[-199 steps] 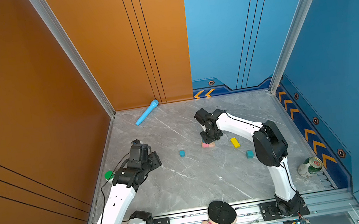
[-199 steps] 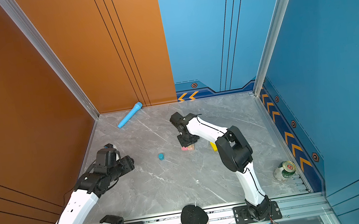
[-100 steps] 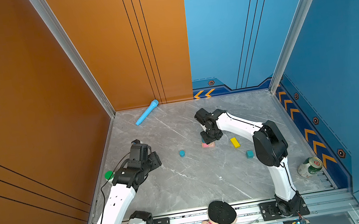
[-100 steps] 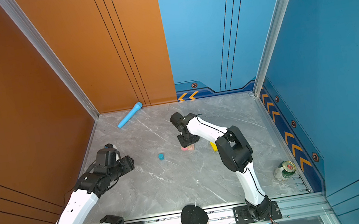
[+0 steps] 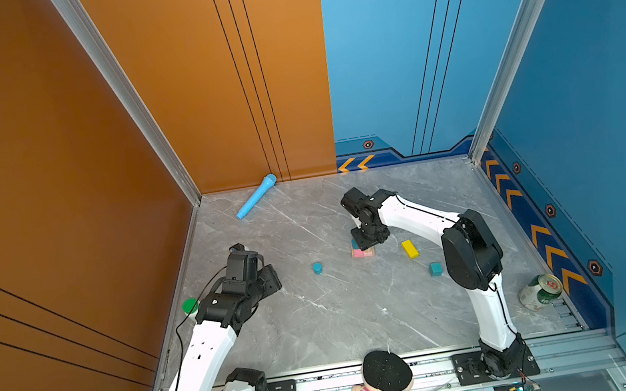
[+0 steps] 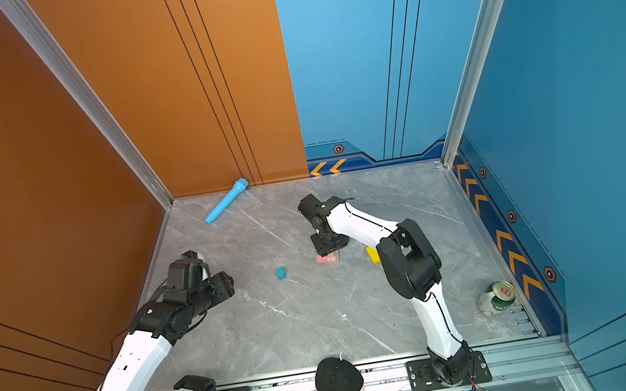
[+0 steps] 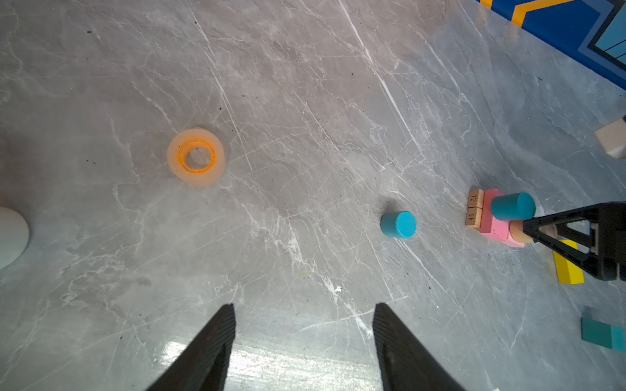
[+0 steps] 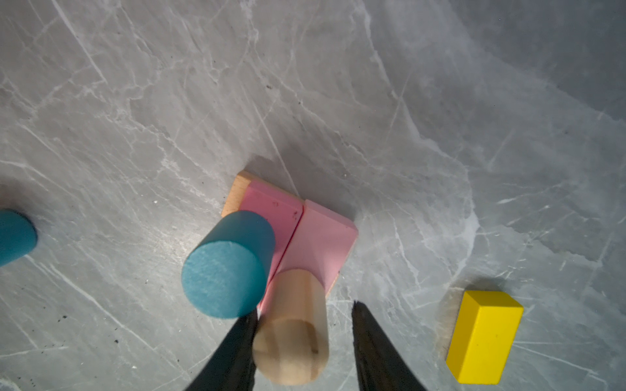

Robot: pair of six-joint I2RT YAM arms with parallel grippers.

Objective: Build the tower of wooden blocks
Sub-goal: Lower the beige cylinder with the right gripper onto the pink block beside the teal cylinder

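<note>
Tower (image 5: 363,252) near frame centre in a top view. Right gripper (image 8: 304,309) jaws apart astride its tan cylinder (image 8: 291,338). Lift straight up and you avoid brushing it. Left gripper (image 7: 301,308) jaws apart, empty.

Tan cylinder (image 8: 291,331) bare wood; tabletop (image 8: 135,101) glossy marbled stone.

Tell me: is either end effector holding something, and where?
Nothing is held. The left end effector is open and empty; the right end effector straddles the tan cylinder with a gap on one side.
</note>
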